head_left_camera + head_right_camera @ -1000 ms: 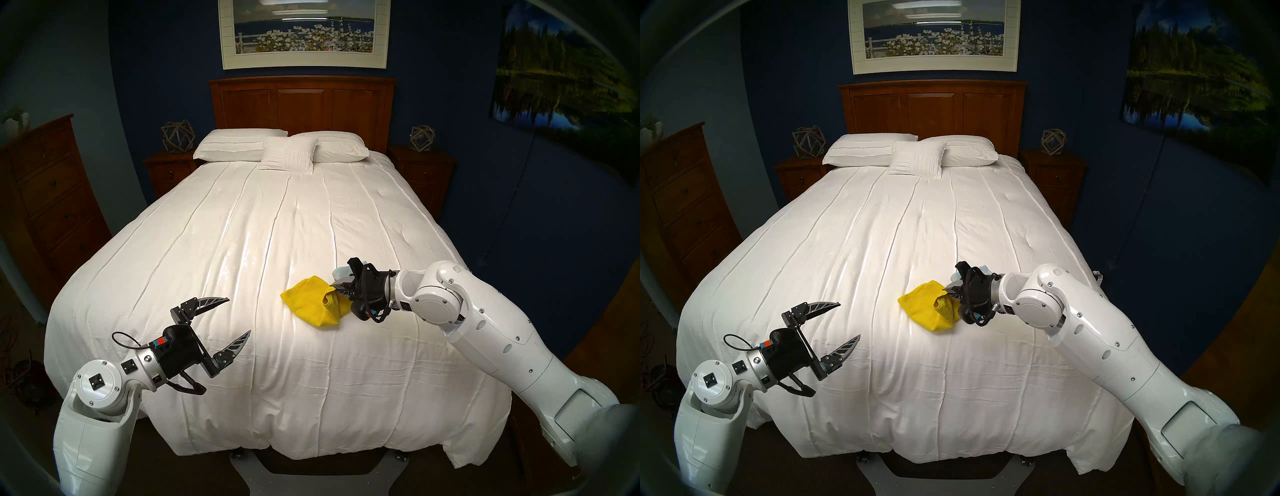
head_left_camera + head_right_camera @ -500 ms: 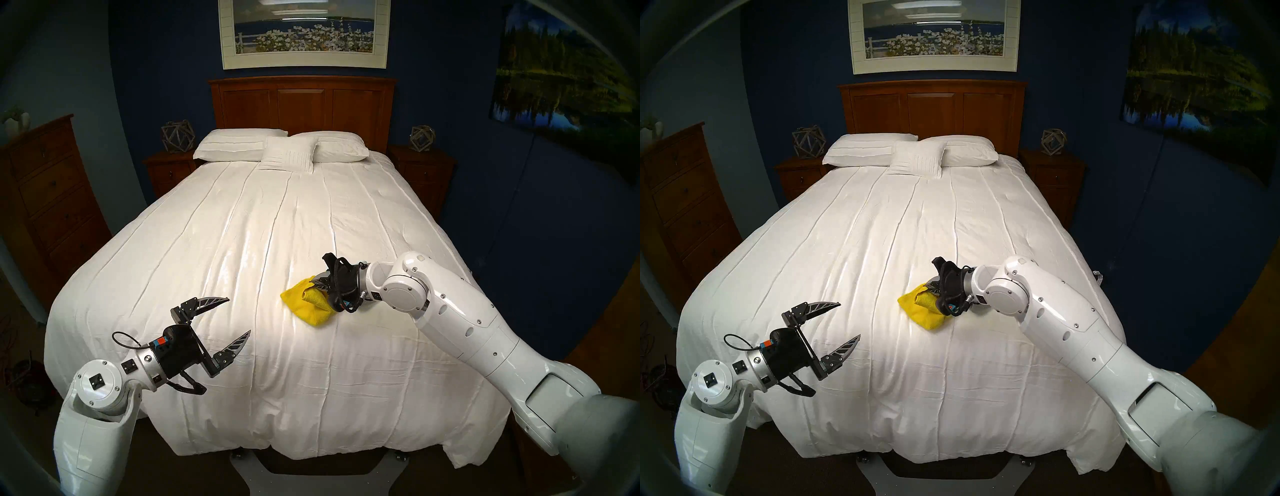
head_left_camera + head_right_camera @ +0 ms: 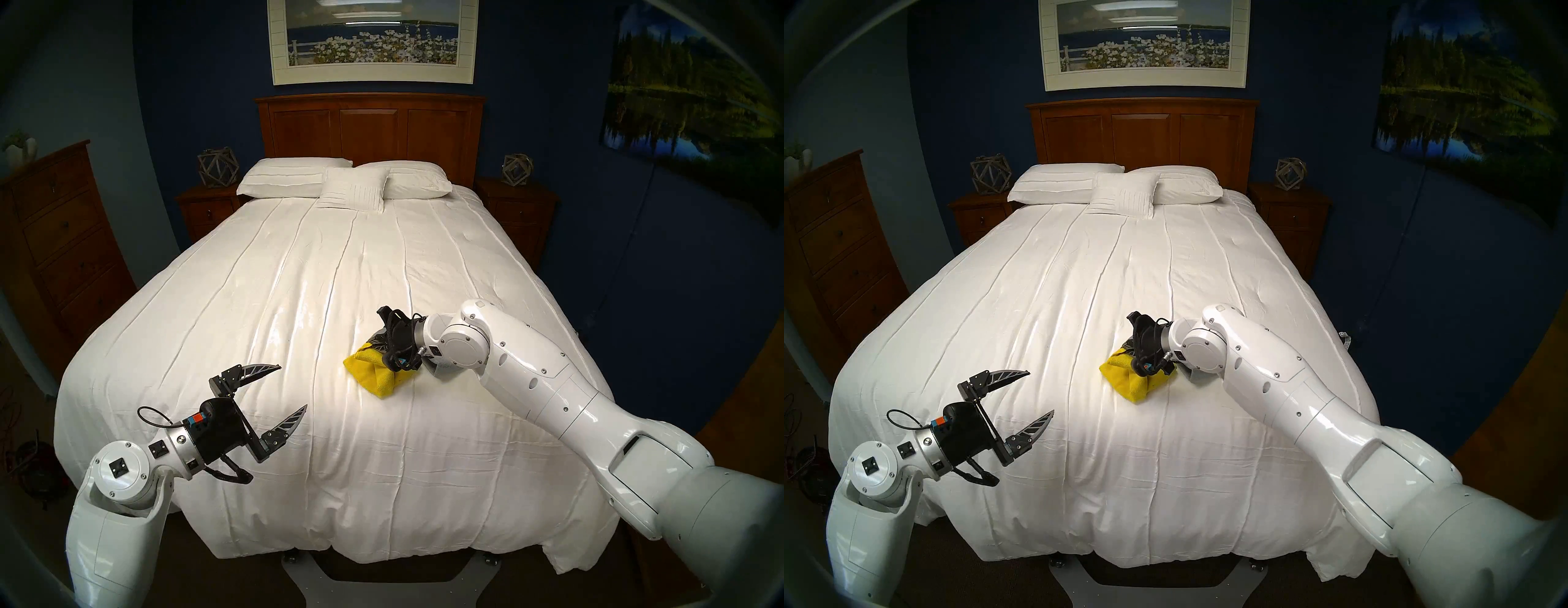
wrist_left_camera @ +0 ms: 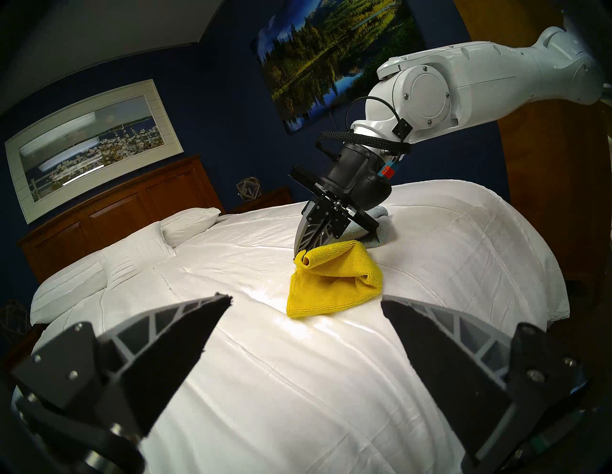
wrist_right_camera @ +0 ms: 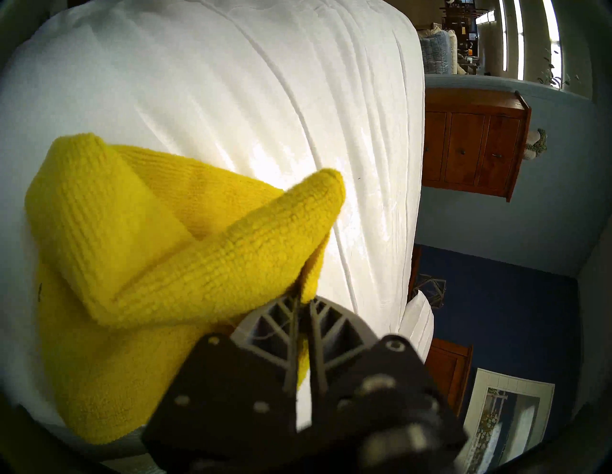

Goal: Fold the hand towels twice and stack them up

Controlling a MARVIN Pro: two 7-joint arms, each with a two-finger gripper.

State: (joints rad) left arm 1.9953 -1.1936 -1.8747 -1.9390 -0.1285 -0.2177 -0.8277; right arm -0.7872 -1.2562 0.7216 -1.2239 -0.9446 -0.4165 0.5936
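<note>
Right gripper point(image 4: 299, 261) pinching yellow towel point(image 4: 334, 286)

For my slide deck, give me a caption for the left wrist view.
Right gripper shut on a corner of the yellow towel, folding it over on the white bed; blue towel behind.

**Arm and hand pose, both sides**

Left arm: enters the head view from 7 o'clock, elbow bent, wrist roughly level. Left hand point(image 3: 288, 388) points toward 2 o'clock, its two curved fingers point(image 4: 185, 334) spread wide with nothing between them.

Right arm: enters from 4 o'clock, stretched long toward the centre of the head view, forearm nearly straight, wrist bent downward. Right hand point(image 4: 300, 261) points down and toward 8 o'clock in the left wrist view. Its fingers point(image 5: 281, 326) are pressed together, pinching a raised corner of the yellow towel point(image 4: 334, 288). Black cabling loops round the right wrist.
</note>
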